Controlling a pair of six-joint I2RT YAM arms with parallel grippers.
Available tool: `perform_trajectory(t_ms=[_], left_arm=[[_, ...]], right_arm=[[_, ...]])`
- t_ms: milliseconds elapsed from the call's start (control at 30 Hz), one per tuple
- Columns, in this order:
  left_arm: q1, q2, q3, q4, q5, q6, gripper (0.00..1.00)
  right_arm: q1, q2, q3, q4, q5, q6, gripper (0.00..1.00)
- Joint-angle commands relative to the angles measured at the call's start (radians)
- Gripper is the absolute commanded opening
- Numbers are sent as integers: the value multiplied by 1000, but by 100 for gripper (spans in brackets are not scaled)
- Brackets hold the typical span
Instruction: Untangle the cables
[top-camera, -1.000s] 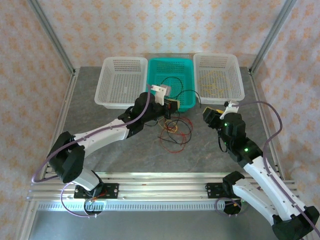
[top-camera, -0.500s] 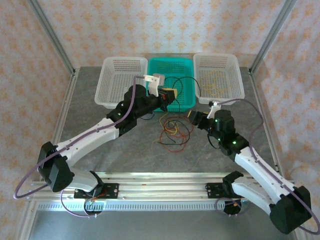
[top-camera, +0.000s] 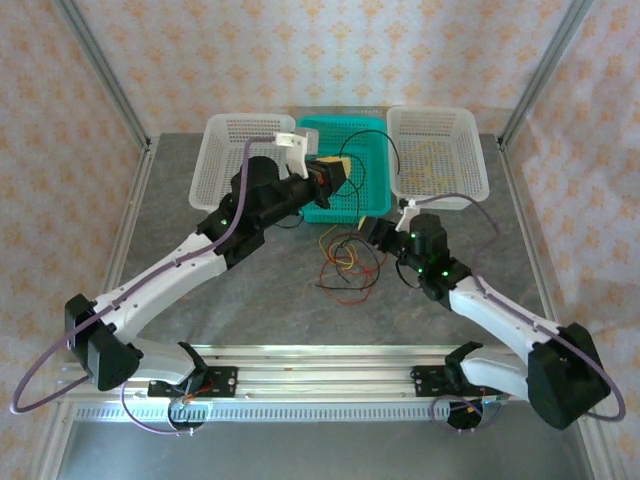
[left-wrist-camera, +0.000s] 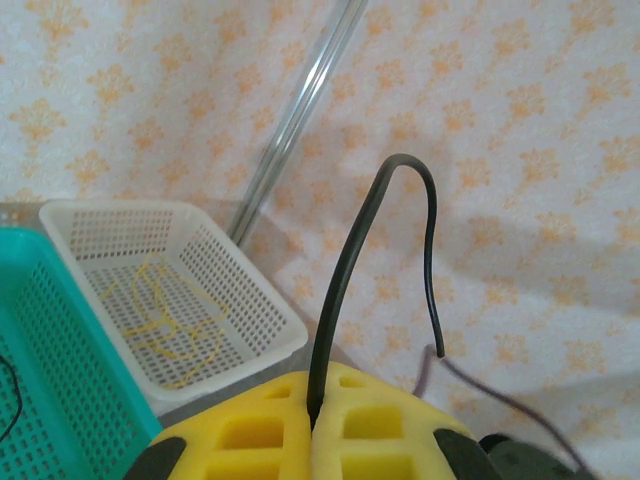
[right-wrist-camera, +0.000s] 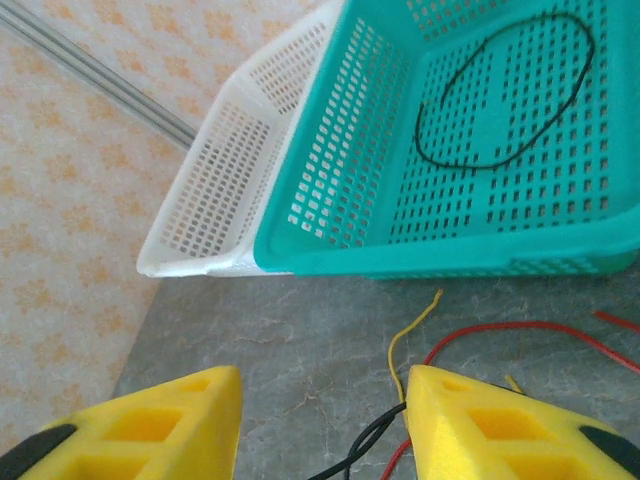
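- From above I see the left claw raised over the teal basket. Its wrist camera adds detail: the yellow pads are pressed together on a black cable, which rises from them and bends over like a hook
- The right claw is low over the table, at the upper right edge of the bundle of cables. The bundle is red, yellow and black and lies on the table just in front of the teal basket
- The right wrist view shows its fingers spread apart with nothing gripped. A black strand runs between them, and a yellow strand and a red strand lie on the table just beyond
- That same view shows a black loop lying inside the teal basket, far plainer than from above
- A yellow cable lies in the right white basket. The left white basket stands on the other side of the teal one
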Motion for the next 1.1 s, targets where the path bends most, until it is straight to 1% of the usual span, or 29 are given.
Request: perform_trajectory(t_ms=[0,167,467,533,667,767,867,1067], left_arm=[[1,-24,76,-17,10,10,0],[1,-22,140,-30,30,11,0],[1,-35,190,-35,38,6,0],[1,-34,200,-45,36,9,0],[3,-42,207,-52,27,15,0],[3,-46,223,-64,18,27,0],[3,-47,242,-87,1,43,0],[7,-55,248,-123,-39,70,0]], right_arm=[[21,47,48,89,41,43,43],[38,168,74,104,39,71,41],[58,366,137,36,84,114,35],[58,400,141,24,104,132,33],[60,439,136,15,138,161,32],[62,450,136,6,144,162,32],[62,427,140,-24,161,133,33],[62,260,99,-144,326,27,37]])
